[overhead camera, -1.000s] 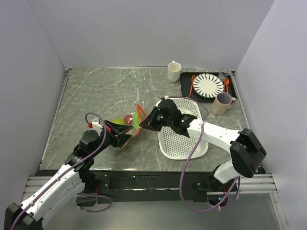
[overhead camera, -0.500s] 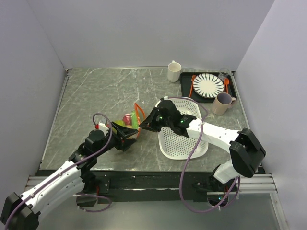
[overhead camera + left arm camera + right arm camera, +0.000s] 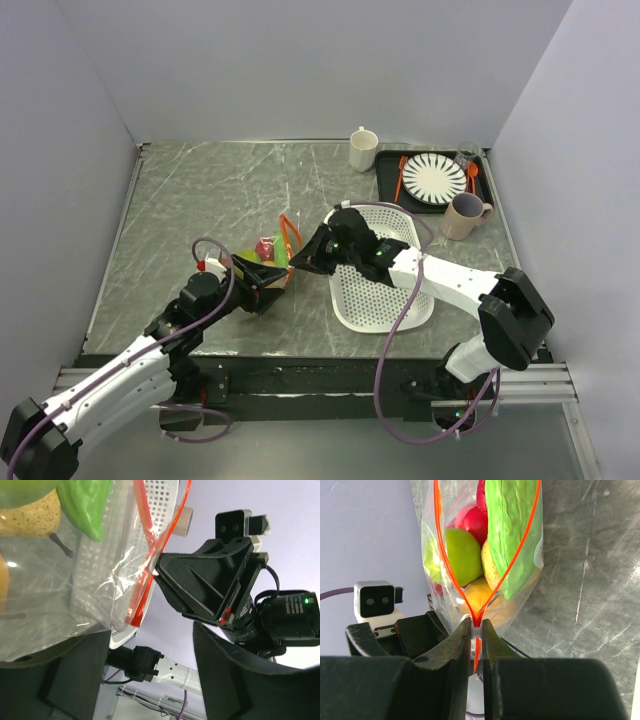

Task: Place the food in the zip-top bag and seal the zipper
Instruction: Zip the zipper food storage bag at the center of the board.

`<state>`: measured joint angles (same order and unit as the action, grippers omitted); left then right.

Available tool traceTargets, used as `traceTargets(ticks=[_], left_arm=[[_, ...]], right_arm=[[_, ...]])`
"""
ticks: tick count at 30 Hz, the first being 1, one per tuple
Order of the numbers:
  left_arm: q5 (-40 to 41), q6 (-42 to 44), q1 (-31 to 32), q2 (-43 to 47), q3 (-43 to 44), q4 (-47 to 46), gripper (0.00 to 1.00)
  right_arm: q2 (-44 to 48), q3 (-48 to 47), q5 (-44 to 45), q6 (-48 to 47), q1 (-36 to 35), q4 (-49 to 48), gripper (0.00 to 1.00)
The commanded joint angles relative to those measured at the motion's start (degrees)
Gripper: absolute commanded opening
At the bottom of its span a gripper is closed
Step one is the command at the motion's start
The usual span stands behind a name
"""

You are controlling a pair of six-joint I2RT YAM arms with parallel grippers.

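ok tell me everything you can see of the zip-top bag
The zip-top bag is clear, crinkly thin plastic with an orange-red zipper along its mouth. The mouth gapes in a V, and the right gripper is shut on the zipper where its halves meet. Inside are a green cucumber, a red ball, a green ball and yellow fruit. It hangs between both grippers over the grey table, its far end against a finger of the open left gripper.
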<state>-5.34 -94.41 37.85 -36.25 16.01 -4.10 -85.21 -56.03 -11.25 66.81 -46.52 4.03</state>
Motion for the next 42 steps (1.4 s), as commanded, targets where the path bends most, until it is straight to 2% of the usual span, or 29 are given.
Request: traceTargets(ticks=[1,3,7,21,26,29,31,35,42], left_arm=[[2.71,-1.13,0.65,-2.68,-0.1,-8.29,0.64],[2.79,-0.95,0.83,-4.79,0.77,-8.38,0.59],[3.76,-1.83,1.18,-6.81,0.16,-11.28,0.56],[7.01,-1.56,1.18,-7.08,1.57,-6.27,0.35],[7.36,-1.04,1.18,-7.08,2.09,-5.49,0.34],[7.89,-1.04,1.18,-6.12,1.92,-4.69,0.36],[8.76,-1.56,1.18,-5.07,1.31,-4.6,0.43],[10.09,-1.83,1.18,-3.57,1.04,-3.37,0.45],[8.78,-2.27,1.09,-5.58,0.6,-5.92,0.29]], right_arm=[[2.59,-1.19,-0.09,-0.1,-0.5,-1.4,0.0],[2.77,-0.84,-0.18,-0.01,-0.59,-1.57,0.0],[2.94,-0.92,-0.53,-0.18,-0.76,-1.22,0.0],[3.82,0.66,-0.62,-0.36,-2.87,-0.52,0.0],[4.09,0.75,-0.18,-0.8,-3.31,0.1,0.0],[4.35,0.92,0.17,-0.98,-3.31,0.45,0.0],[4.7,1.36,0.35,-0.89,-3.49,0.36,0.0],[4.97,1.45,0.43,-0.97,-3.49,0.54,0.0],[4.61,1.01,0.35,-1.15,-3.75,0.71,0.0]])
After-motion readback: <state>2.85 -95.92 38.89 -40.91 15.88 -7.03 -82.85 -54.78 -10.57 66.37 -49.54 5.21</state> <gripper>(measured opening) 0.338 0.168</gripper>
